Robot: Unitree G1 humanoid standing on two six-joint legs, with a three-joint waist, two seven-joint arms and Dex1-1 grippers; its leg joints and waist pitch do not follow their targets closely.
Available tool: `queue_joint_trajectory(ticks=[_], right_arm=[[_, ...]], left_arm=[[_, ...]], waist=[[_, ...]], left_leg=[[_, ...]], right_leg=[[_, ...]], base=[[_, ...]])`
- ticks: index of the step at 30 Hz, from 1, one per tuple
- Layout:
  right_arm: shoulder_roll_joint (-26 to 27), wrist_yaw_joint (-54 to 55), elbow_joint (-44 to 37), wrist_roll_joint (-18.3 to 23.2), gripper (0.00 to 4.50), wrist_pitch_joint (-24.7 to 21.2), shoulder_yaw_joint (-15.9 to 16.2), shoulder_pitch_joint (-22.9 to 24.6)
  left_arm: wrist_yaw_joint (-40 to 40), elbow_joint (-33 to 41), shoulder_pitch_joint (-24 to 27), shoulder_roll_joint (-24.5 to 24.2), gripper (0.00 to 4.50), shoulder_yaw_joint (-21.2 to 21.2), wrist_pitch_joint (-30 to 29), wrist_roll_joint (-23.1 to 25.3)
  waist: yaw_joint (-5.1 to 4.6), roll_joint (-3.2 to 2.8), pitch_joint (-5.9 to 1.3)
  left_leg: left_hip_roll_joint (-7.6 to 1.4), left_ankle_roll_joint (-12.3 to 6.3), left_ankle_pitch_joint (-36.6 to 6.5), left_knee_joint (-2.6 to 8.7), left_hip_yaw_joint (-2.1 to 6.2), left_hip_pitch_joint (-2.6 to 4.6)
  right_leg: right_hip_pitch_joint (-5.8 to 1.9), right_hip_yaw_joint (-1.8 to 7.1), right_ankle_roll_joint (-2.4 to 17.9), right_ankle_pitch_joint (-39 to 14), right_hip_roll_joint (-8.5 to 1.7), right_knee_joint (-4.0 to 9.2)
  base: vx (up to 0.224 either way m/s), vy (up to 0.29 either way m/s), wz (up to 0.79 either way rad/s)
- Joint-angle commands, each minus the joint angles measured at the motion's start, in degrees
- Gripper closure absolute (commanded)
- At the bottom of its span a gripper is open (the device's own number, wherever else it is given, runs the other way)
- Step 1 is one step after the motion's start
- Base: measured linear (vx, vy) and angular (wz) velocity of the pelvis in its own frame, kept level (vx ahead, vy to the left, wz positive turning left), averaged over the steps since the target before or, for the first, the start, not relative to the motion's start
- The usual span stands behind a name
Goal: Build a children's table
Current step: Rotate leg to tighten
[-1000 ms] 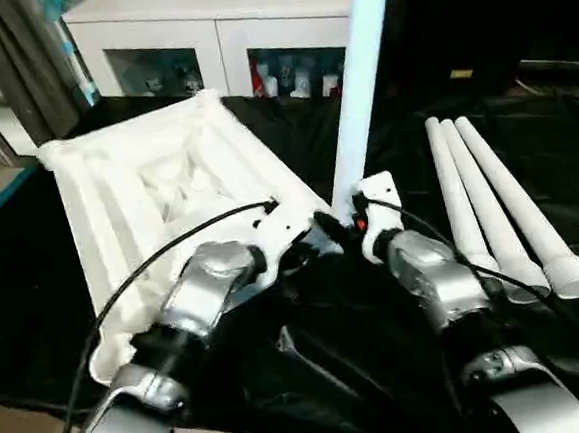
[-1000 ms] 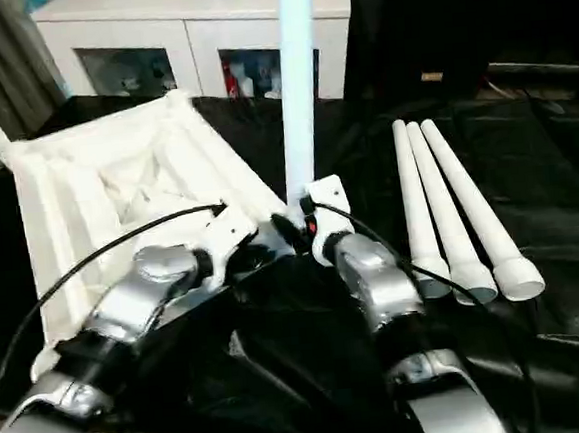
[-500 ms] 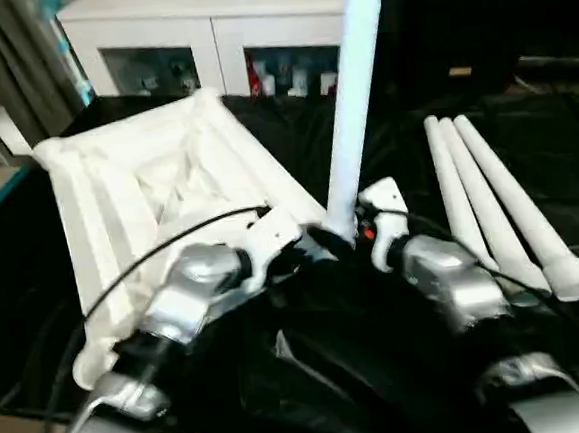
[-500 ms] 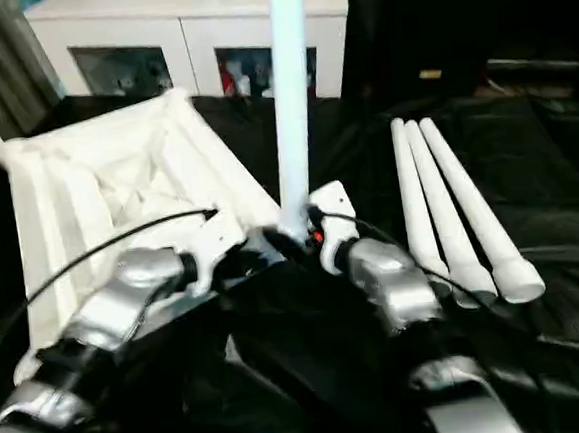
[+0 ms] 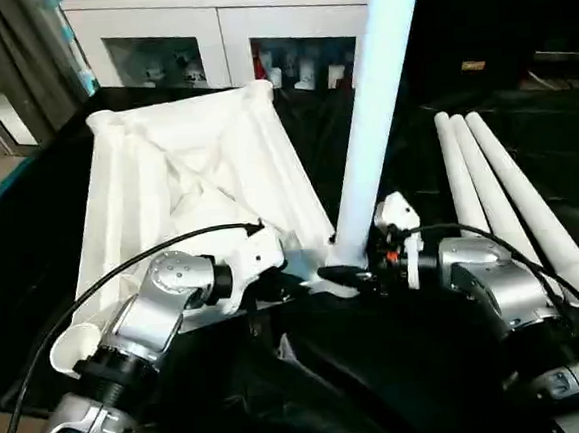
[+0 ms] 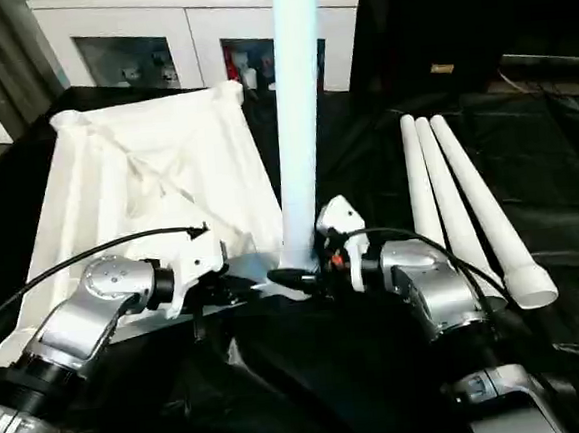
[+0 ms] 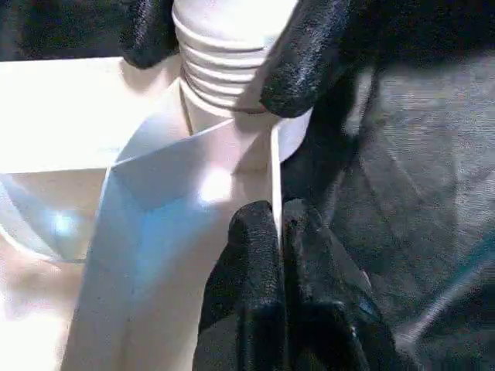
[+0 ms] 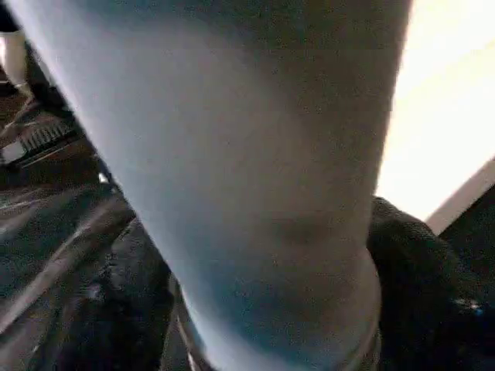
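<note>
The white tabletop (image 5: 186, 174) lies underside up on the black cloth. One white leg (image 5: 373, 130) stands upright in its near right corner socket. My right gripper (image 5: 357, 271) is at the foot of that leg, with its black fingers (image 7: 309, 54) pressed on either side of the ribbed base. My left gripper (image 7: 276, 212) is shut on the thin rim of the tabletop beside that socket, fingertips pinched together on the edge. Three more legs (image 5: 498, 190) lie side by side on the cloth to the right.
A white cabinet (image 5: 214, 22) with glass-fronted shelves stands behind the table. A grey curtain (image 5: 26, 57) hangs at the far left. Loose folds of black cloth (image 5: 382, 370) lie between my forearms at the table's near edge.
The tabletop has shifted. My right forearm has swung round and now reaches the leg's foot from the right. The leg stays upright in the socket, and the left gripper keeps its pinch.
</note>
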State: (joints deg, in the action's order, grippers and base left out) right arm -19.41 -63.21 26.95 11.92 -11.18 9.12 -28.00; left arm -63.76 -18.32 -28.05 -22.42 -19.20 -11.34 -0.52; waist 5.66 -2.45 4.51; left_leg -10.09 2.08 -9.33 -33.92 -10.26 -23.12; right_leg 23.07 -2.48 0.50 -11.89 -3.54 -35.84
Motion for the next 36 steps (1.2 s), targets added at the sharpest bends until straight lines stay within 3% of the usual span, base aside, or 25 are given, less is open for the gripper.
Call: queue_joint_trajectory(ticks=[1, 8, 11, 13, 16, 19, 21, 23, 25, 28, 32, 36], right_arm=[[-1.22, -0.28, -1.41, 0.75, 1.40, -0.73, -0.57, 0.22], [1.00, 3.62, -0.64, -0.82, 1.64, -1.20, -0.42, 1.01], [2.49, 8.98, 1.97, -2.38, 1.64, -0.53, -1.12, 0.35], [6.29, 21.27, 8.39, -4.96, 1.65, 0.17, -2.92, -1.34], [10.46, 30.87, 13.29, -4.97, 1.65, 0.19, -5.13, -3.16], [14.82, 38.27, 16.59, -4.61, 1.65, 0.52, -6.55, -5.27], [17.04, 40.20, 17.74, -4.83, 1.65, 1.51, -6.30, -6.48], [18.03, 40.68, 18.84, -5.84, 1.65, 3.62, -5.67, -7.48], [18.83, 39.17, 19.54, -5.42, 1.09, 5.24, -5.92, -8.14], [18.42, 34.16, 18.21, -4.02, 0.74, 5.42, -5.96, -8.11], [14.72, 24.41, 14.24, -3.67, 0.47, 3.44, -2.78, -6.44], [9.26, 13.70, 9.01, -2.53, 0.47, 2.75, -0.58, -4.03]], left_arm=[[-2.01, 1.53, 0.44, -0.43, 4.50, -0.75, 1.04, -2.09], [1.54, -0.40, -0.69, 0.82, 4.50, 0.25, 0.45, -0.21], [4.26, -1.77, -1.45, 2.01, 4.50, 0.72, 0.06, 0.61], [10.99, -5.45, -3.85, 5.60, 4.50, 1.80, -1.69, 1.94], [17.63, -9.53, -6.81, 9.27, 4.50, 2.10, -3.15, 3.78], [23.51, -12.97, -9.75, 13.24, 4.50, 2.58, -4.42, 4.69], [24.56, -13.74, -10.65, 14.81, 4.50, 2.23, -4.40, 4.83], [24.22, -14.13, -10.95, 15.41, 4.50, 1.72, -3.73, 5.12], [23.74, -14.42, -11.06, 15.63, 4.50, 1.37, -3.00, 5.49], [21.41, -13.42, -10.14, 14.50, 4.50, 1.05, -1.72, 5.02], [16.68, -10.99, -8.04, 11.87, 4.50, 0.39, 0.08, 3.95], [10.55, -7.60, -5.37, 8.71, 4.50, -0.09, 1.51, 2.42]], waist=[[0.00, 0.59, -4.31], [-0.03, 0.64, -4.45], [-0.24, 0.71, -4.32], [-0.86, 0.60, -3.93], [-1.12, 0.96, -3.80], [-1.17, 0.69, -3.62], [-1.04, 0.69, -3.72], [-0.99, 0.71, -3.77], [-0.94, 0.71, -3.79], [-0.82, 0.79, -3.73], [-0.65, 0.94, -3.88], [-0.59, 0.95, -4.20]], left_leg=[[-3.25, -3.79, -10.09, 3.59, 0.96, 1.56], [-3.12, -4.38, -8.07, 3.39, 0.94, 1.42], [-3.09, -3.56, -9.54, 3.53, 0.97, 1.57], [-2.89, -1.66, -12.35, 3.82, 0.98, 1.84], [-2.89, -0.06, -14.48, 4.10, 1.19, 1.94], [-2.74, 0.87, -16.94, 4.28, 1.37, 2.29], [-2.86, 0.66, -16.69, 4.38, 1.42, 2.13], [-2.89, 0.40, -16.55, 4.43, 1.41, 1.99], [-2.88, -0.07, -16.31, 4.35, 1.34, 1.95], [-2.90, -0.82, -16.29, 4.42, 1.36, 1.83], [-3.01, -1.96, -14.38, 4.33, 1.34, 1.59], [-3.02, -3.89, -9.97, 3.93, 1.18, 1.26]], right_leg=[[-2.66, 2.43, 14.69, -6.96, -4.72, 4.25], [-2.62, 2.41, 15.06, -3.91, -4.66, 3.94], [-2.57, 2.45, 14.58, -7.02, -4.75, 4.28], [-2.15, 2.49, 14.20, -12.12, -4.78, 4.86], [-2.25, 2.56, 12.00, -17.70, -4.99, 5.47], [-1.97, 2.57, 10.67, -21.97, -5.07, 5.97], [-2.02, 2.65, 10.33, -20.60, -5.09, 5.98], [-2.02, 2.66, 10.37, -19.26, -5.06, 5.85], [-2.02, 2.72, 10.74, -18.01, -5.16, 5.82], [-2.14, 2.72, 10.75, -17.78, -5.14, 5.80], [-2.52, 2.66, 10.91, -15.09, -5.09, 5.51], [-2.75, 2.52, 12.69, -8.09, -4.90, 4.69]], base=[[0.000, 0.000, 0.00], [0.000, 0.000, 0.00], [0.000, 0.000, 0.00], [0.000, 0.000, 0.00], [-0.019, 0.000, -0.01], [0.000, 0.000, 0.00], [0.000, 0.000, 0.00], [0.000, 0.000, 0.00], [0.000, 0.000, 0.00], [0.000, 0.000, 0.00], [0.000, 0.000, 0.00], [0.000, 0.000, 0.00]])
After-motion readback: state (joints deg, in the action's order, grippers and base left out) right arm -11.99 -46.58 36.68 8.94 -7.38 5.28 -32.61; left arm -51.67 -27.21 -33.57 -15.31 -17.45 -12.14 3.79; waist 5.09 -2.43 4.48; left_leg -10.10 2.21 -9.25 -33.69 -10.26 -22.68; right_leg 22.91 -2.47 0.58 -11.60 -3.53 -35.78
